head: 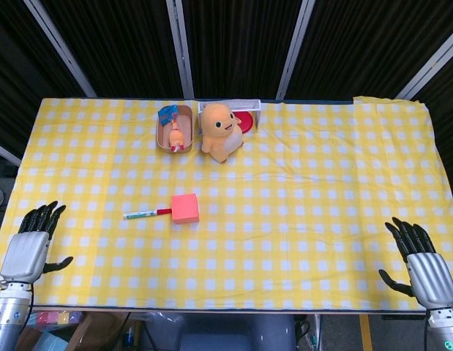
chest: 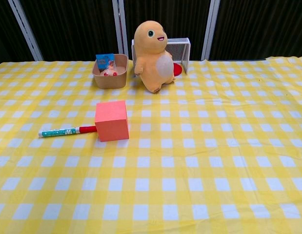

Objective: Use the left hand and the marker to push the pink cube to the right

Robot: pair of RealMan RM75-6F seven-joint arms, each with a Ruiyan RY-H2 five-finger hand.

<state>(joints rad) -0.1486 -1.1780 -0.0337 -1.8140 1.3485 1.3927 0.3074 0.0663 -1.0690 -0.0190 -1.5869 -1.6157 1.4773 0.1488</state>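
The pink cube [head: 185,208] [chest: 111,121] sits on the yellow checked cloth a little left of the table's middle. A marker [head: 147,213] [chest: 67,130] with a teal-green body and red cap lies flat just left of it, the red end touching or nearly touching the cube's left face. My left hand [head: 28,247] hovers over the table's front left corner, fingers spread, holding nothing, well left of the marker. My right hand [head: 424,265] is at the front right corner, also spread and empty. Neither hand appears in the chest view.
An orange plush toy [head: 221,130] [chest: 151,56] stands at the back centre. Beside it is a tan tub [head: 175,128] [chest: 110,71] with small items, and a white toy goal with something red in it. The cloth [head: 321,219] stretches right of the cube.
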